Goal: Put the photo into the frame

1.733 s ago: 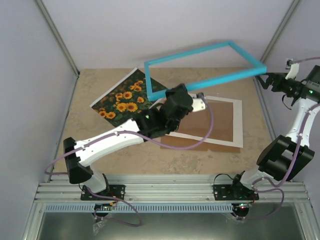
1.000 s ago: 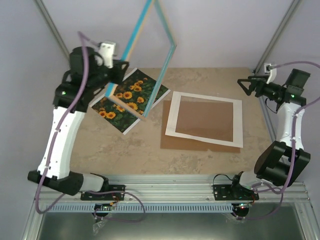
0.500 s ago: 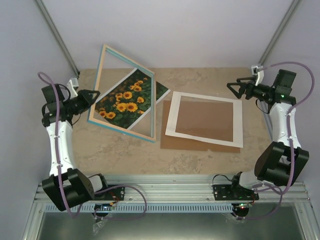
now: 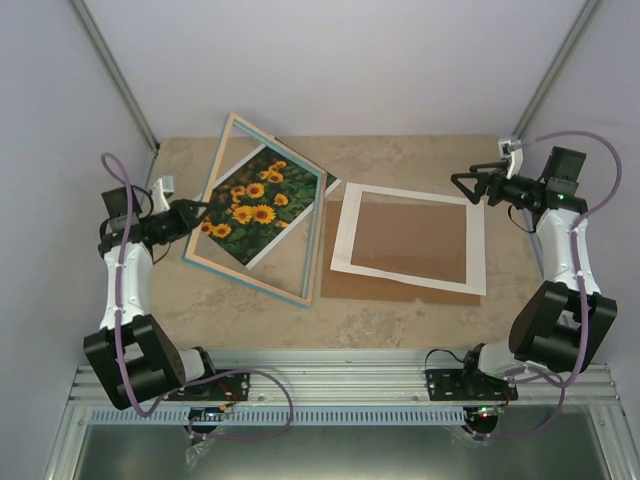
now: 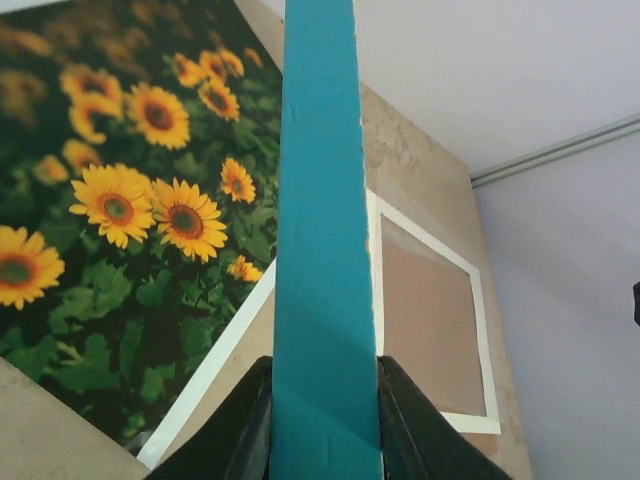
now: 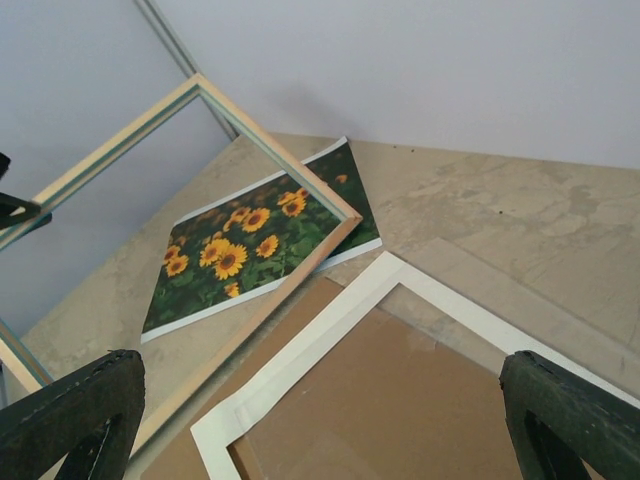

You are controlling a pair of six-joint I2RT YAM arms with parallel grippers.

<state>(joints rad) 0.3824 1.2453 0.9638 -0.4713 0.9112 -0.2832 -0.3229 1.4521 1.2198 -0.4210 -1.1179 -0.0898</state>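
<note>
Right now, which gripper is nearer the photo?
Left. The left gripper, jaws shut on the frame, is just beside the photo; the right gripper, jaws open, hangs far off beyond the white mat.

Plain pale walls [image 4: 330,60] rise behind and beside the beige marbled table [image 4: 400,322], with an aluminium rail [image 4: 340,378] along its near edge.

Frame [image 4: 244,281] over photo [image 4: 250,205] at left; mat [image 4: 417,194] atop backing board [image 4: 400,289] at right (just beside frame)

Photo [image 4: 255,205]: yellow-orange sunflowers, dark green leaves; frame [image 4: 245,281]: turquoise front, pale wood back.
</note>
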